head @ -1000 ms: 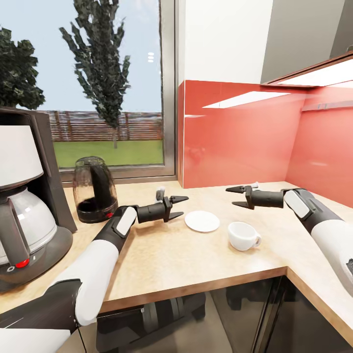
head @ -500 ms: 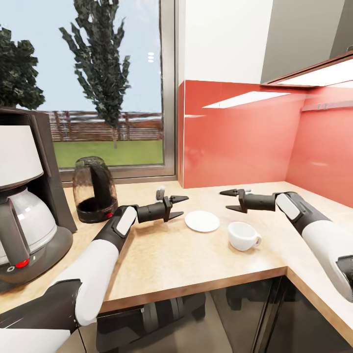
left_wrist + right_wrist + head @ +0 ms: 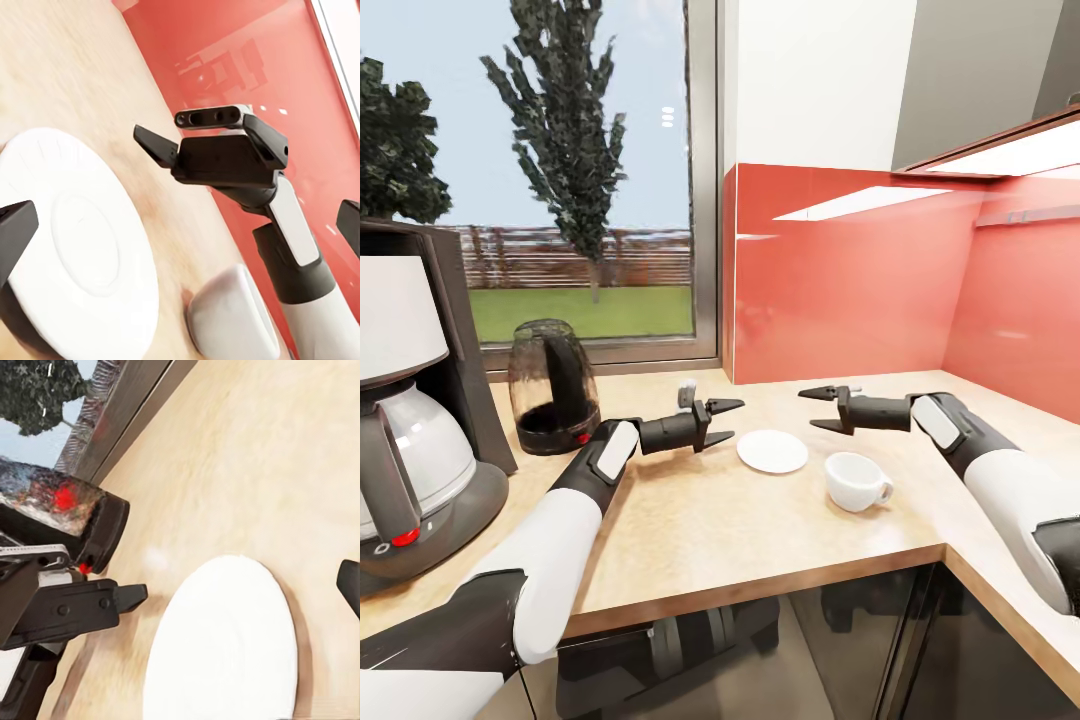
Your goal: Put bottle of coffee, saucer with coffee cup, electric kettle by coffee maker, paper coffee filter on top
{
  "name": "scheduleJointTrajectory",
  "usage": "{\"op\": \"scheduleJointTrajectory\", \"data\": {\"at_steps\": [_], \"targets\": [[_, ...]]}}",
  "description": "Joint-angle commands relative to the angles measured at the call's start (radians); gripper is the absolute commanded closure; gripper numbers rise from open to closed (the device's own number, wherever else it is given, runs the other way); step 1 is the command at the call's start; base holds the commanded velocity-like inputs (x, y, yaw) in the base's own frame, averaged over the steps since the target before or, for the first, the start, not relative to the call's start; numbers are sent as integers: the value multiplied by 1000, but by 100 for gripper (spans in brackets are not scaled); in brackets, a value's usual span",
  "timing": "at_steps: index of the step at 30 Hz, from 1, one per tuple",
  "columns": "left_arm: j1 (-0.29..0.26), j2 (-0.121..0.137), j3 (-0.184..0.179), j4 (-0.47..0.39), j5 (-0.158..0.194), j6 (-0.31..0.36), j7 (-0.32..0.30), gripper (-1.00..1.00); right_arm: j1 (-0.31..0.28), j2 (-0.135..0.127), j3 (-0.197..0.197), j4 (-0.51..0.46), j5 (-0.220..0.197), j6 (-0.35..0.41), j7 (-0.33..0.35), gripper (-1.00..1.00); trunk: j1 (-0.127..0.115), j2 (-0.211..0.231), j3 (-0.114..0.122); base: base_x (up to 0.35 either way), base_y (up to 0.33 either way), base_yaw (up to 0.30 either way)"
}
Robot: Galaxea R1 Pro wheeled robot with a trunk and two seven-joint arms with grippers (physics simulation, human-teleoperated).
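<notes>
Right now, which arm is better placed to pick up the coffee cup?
Probably the right. The right gripper hangs open just above and behind the coffee cup; the left gripper is beyond the saucer.

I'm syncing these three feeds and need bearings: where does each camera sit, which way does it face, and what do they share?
Head view: on the robot's head, facing forward and down over the kitchen countertop; both arms show, the left hand and right hand open.
Left wrist view: on the left arm, facing the saucer, coffee cup and right hand.
Right wrist view: on the right arm, facing the saucer, electric kettle and left hand.
Shared: the saucer.
</notes>
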Motion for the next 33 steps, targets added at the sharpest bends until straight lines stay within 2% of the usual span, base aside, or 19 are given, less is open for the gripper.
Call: {"op": "scheduleJointTrajectory", "data": {"at_steps": [1,13,20,33], "targets": [[-1,-1,7,0,-7,4,-5,-100,-1,0,4,2,2,1,6,-100,0,-1,-1,0,0,0],[0,-1,8,2,-7,4,-5,-100,-1,5,6,14,-1,4,7,-100,0,-1,-1,-63,0,0],[0,-1,9,2,-6,4,-5,-100,-1,28,6,39,-1,4,7,-100,0,-1,-1,-24,0,0],[-1,-1,10,2,-7,4,-5,-100,-1,45,6,47,-1,4,7,-100,0,-1,-1,-68,0,0]]}}
